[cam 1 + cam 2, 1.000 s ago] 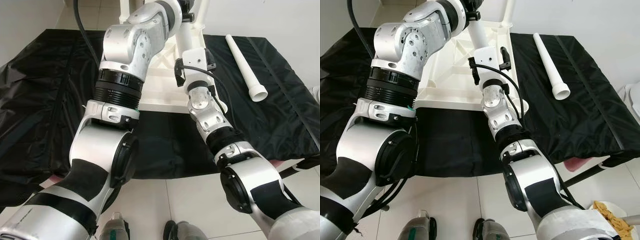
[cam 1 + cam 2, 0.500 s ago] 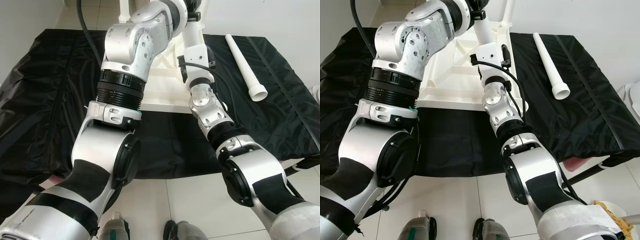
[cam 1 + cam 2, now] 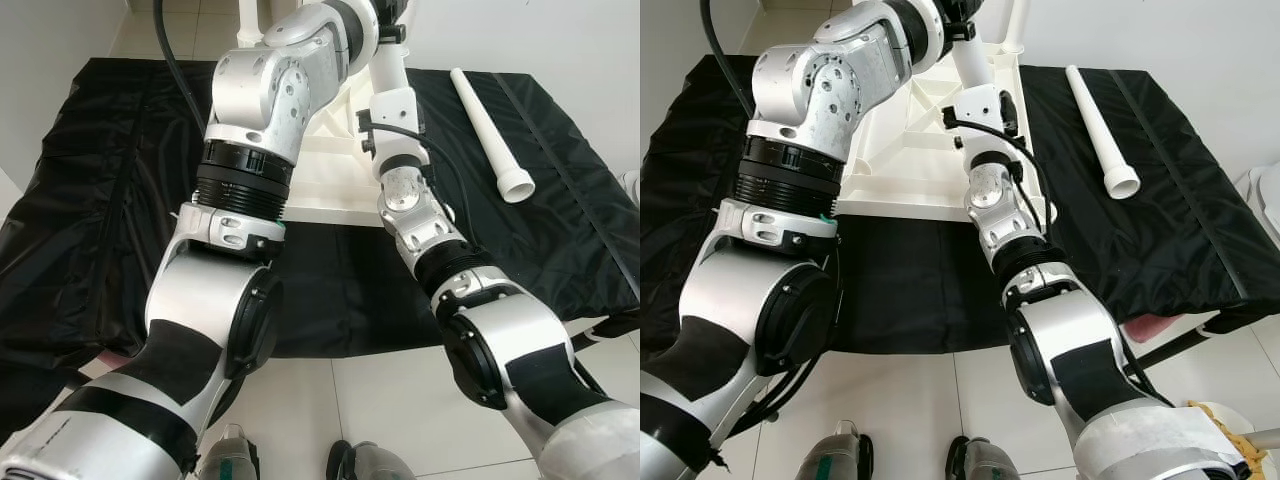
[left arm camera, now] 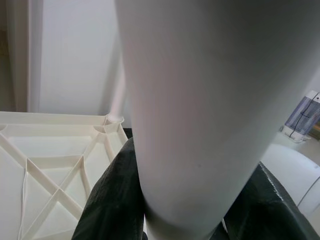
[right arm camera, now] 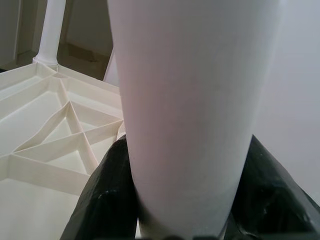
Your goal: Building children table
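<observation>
Gripping one white table leg (image 4: 190,125), left gripper (image 4: 165,220) and right gripper (image 5: 180,220) jaws close around it above the upturned white tabletop (image 3: 910,150); spare leg (image 3: 1100,130) lies on black sheet (image 3: 1160,220).

My head views are bright and evenly lit, soft daylight with no hard shadows. The black sheet (image 3: 90,200) shows pale sheen along its wrinkles, and my silver arm shells carry mild highlights, strongest on my left arm (image 3: 265,85). The white table top (image 3: 910,150) is close to washed out, its ribs faint. Straight lines bow near the edges, wide-lens bending; my near arm parts loom large. Focus is sharp, with no motion blur. In my left wrist view the white leg (image 4: 200,110) is so close it is a soft, blurred grey-white mass, shaded on one side; the ribbed panel behind is clearer. My right wrist view shows the leg (image 5: 190,110) the same way: smooth, unfocused, dimmer toward the black fingers (image 5: 105,200).
</observation>
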You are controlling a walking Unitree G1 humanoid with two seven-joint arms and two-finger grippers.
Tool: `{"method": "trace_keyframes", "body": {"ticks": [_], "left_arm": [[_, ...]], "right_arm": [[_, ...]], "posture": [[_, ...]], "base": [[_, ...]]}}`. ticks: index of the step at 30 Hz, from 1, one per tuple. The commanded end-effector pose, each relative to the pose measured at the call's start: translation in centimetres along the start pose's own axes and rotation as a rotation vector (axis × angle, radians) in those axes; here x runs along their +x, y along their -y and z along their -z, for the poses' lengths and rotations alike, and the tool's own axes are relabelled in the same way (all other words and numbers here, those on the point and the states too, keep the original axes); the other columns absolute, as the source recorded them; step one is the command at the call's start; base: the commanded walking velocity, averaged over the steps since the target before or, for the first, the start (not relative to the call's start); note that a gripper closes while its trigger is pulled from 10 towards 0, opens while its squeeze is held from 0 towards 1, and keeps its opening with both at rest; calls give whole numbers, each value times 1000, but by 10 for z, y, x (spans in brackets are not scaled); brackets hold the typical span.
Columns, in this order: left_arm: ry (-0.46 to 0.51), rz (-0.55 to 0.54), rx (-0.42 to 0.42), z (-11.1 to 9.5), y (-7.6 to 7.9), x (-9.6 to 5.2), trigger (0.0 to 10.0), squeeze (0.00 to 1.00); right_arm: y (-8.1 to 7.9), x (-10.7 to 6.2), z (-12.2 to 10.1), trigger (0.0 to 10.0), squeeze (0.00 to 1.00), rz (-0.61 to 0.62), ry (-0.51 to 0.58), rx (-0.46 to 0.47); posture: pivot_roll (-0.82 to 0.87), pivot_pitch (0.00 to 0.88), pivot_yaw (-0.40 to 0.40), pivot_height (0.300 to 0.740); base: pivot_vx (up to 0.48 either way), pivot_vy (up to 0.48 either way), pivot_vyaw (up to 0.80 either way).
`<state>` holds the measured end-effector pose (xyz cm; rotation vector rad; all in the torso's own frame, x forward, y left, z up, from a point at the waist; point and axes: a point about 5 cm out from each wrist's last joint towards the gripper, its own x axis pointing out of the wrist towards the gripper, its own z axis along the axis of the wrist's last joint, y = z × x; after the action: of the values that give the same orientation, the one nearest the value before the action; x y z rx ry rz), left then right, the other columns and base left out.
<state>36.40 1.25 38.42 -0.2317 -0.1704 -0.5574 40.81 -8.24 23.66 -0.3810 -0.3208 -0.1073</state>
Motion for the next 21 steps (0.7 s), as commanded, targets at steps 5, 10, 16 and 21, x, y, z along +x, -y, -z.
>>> {"method": "trace_keyframes", "body": {"ticks": [5, 10, 16, 21], "left_arm": [[35, -29, 27, -10, 1, -1, 10000, 0], [35, -27, 26, -10, 1, -1, 10000, 0], [35, -24, 24, -10, 2, -1, 10000, 0], [38, -24, 27, -11, 2, -2, 10000, 0]], "right_arm": [[17, 3, 14, 10000, 1000, 71, -84, 2], [17, 3, 15, 10000, 0, 77, -94, 6], [15, 2, 15, 10000, 0, 74, -97, 11], [13, 1, 17, 0, 0, 59, -103, 11]], "posture": [[109, 49, -63, 740], [109, 47, -63, 740], [111, 47, -63, 740], [115, 44, -65, 740]], "base": [[0, 0, 0], [0, 0, 0], [0, 0, 0], [0, 0, 0]]}}
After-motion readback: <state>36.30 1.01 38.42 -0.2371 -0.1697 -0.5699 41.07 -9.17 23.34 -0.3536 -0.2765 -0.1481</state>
